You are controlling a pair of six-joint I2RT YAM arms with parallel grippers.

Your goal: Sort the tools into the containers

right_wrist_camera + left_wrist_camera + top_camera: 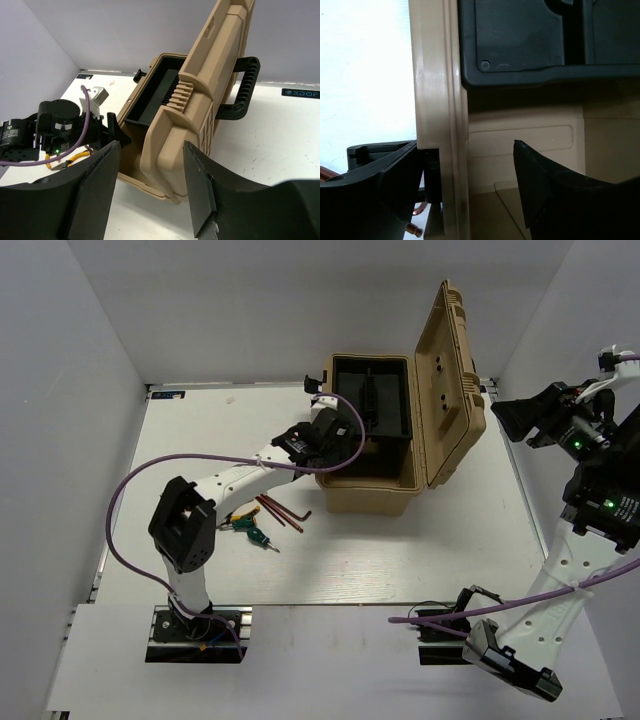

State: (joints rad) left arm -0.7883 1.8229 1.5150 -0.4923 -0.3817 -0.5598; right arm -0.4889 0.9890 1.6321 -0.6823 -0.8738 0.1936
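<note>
Several dark-red hex keys [281,510], a green-handled screwdriver [256,533] and yellow-handled pliers [237,518] lie on the table left of the open tan toolbox [368,483]; the left arm partly covers the pliers. My left gripper [330,430] is open and empty, straddling the toolbox's left wall [437,100]: one finger is outside and one inside, below the black tray [520,40]. A hex key tip [414,230] shows outside the wall. My right gripper [510,418] is open and empty, raised to the right of the lid. In the right wrist view its open gripper [151,145] frames the toolbox [170,145], and the pliers [76,158] show.
The toolbox lid [448,380] stands upright on the right side, its black handle [240,90] facing my right gripper. Purple cables [130,490] loop off both arms. White walls enclose the table on the left, back and right.
</note>
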